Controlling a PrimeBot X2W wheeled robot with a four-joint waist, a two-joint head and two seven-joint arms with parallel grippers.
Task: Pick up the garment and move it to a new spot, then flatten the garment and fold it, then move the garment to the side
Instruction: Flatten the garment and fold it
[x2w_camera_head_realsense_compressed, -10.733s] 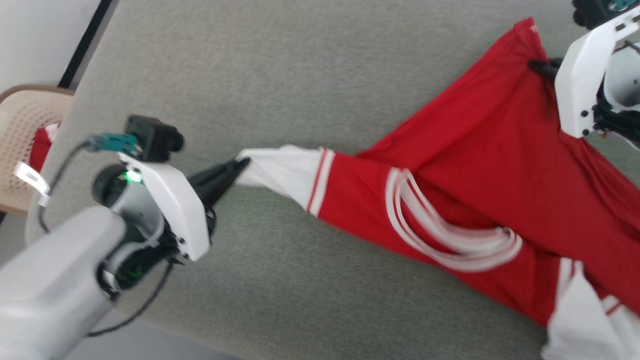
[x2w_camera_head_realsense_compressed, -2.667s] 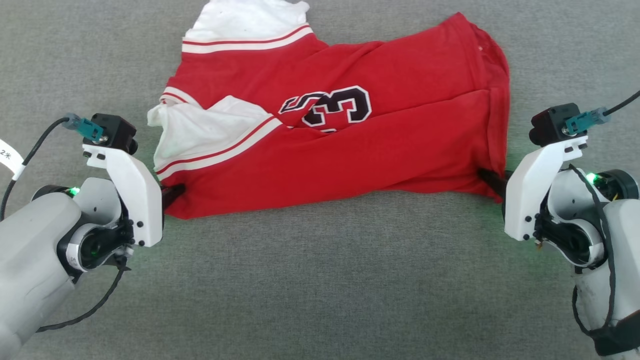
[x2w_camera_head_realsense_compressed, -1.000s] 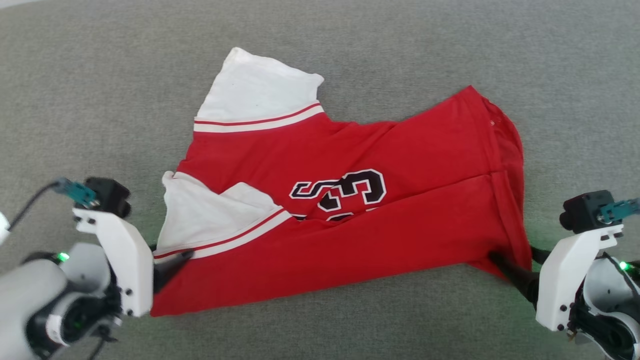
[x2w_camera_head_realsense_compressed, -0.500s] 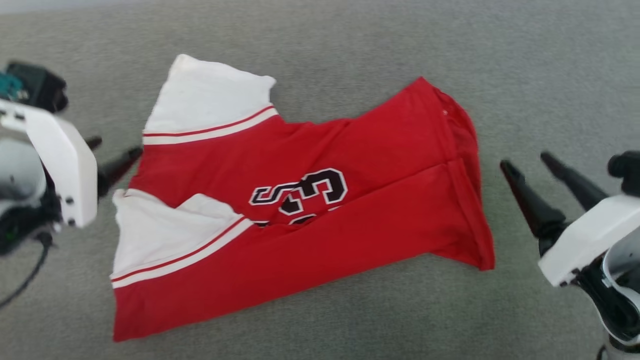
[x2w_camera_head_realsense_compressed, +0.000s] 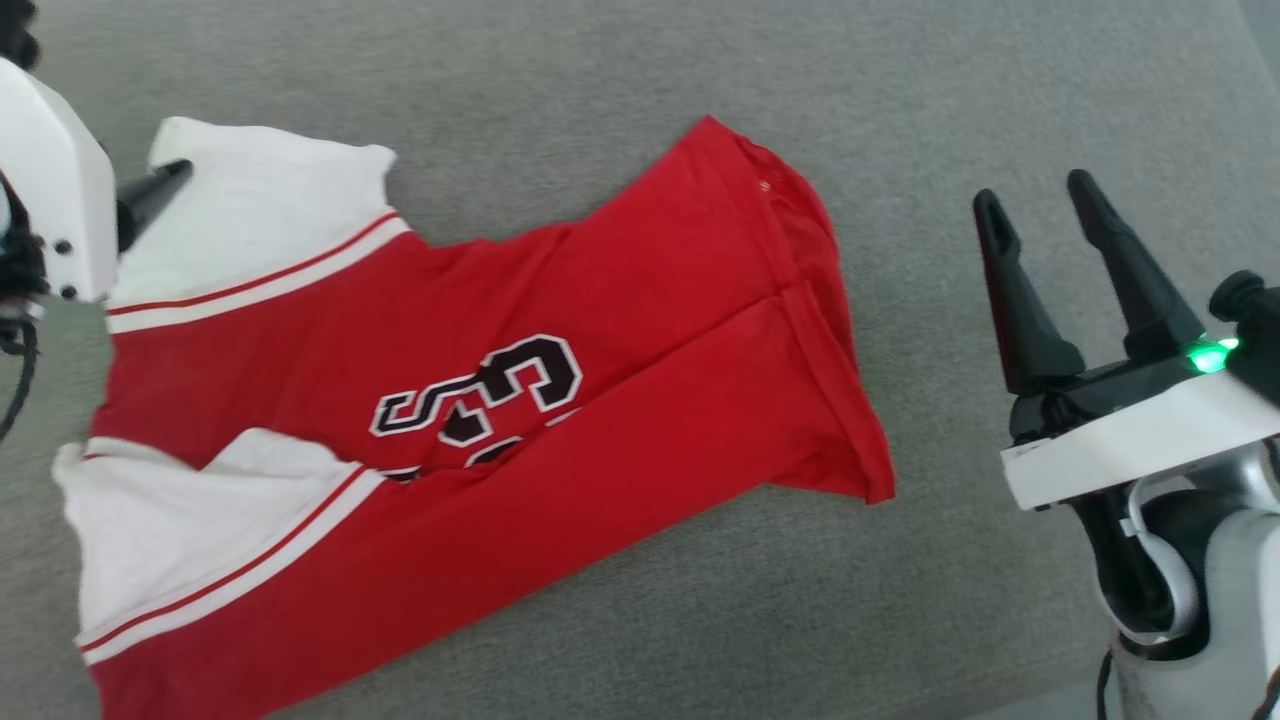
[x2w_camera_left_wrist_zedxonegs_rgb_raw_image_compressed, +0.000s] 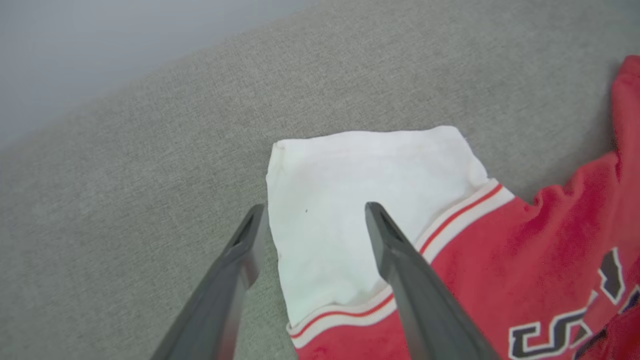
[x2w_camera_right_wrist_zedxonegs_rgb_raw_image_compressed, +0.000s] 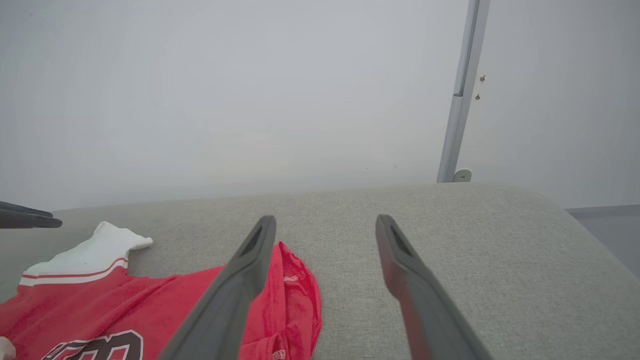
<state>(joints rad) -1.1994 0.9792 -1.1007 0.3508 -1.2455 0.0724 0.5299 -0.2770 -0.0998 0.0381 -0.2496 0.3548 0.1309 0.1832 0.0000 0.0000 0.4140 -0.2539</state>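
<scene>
1. Loses the garment's (x2w_camera_head_realsense_compressed: 620, 330) lower left corner past the head view's bottom edge.
2. Tucks the lower chest lettering (x2w_camera_head_realsense_compressed: 480, 395) under a red fold.
3. Leaves one finger (x2w_camera_head_realsense_compressed: 152, 192) of the left gripper (x2w_camera_left_wrist_zedxonegs_rgb_raw_image_compressed: 314, 207) visible in the head view, the other behind the white housing (x2w_camera_head_realsense_compressed: 50, 180).
4. Crops the garment at the right wrist view's bottom edge.

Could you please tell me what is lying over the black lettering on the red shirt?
A red fold of the garment lies over the lower edge of the lettering; the top shows, the rest is hidden.
</scene>
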